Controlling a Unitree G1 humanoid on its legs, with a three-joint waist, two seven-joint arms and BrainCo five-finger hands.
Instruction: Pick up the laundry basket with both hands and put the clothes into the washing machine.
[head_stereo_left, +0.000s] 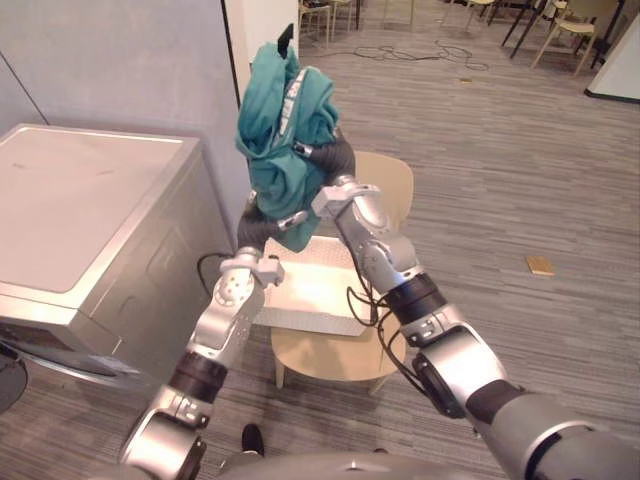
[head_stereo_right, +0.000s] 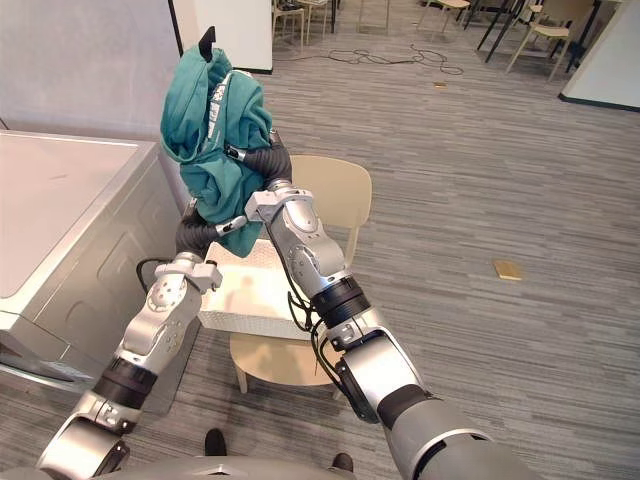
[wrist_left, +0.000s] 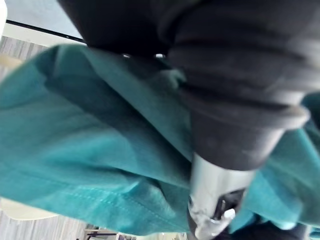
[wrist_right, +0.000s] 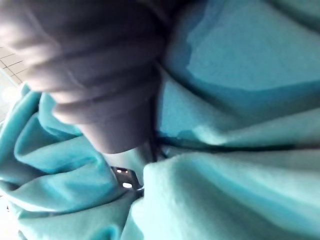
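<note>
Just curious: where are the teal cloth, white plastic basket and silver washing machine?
Teal cloth (head_stereo_left: 280, 130), left eye view, fold.
White plastic basket (head_stereo_left: 310, 295), left eye view, floor.
Silver washing machine (head_stereo_left: 80, 190), left eye view, top.

Beige chair (head_stereo_left: 388, 178), tan floor block (head_stereo_left: 540, 265)

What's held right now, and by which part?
Teal garment, bunched in the right hand, clear of the white laundry basket. Grip spot cannot be told: cloth covers it.
</note>
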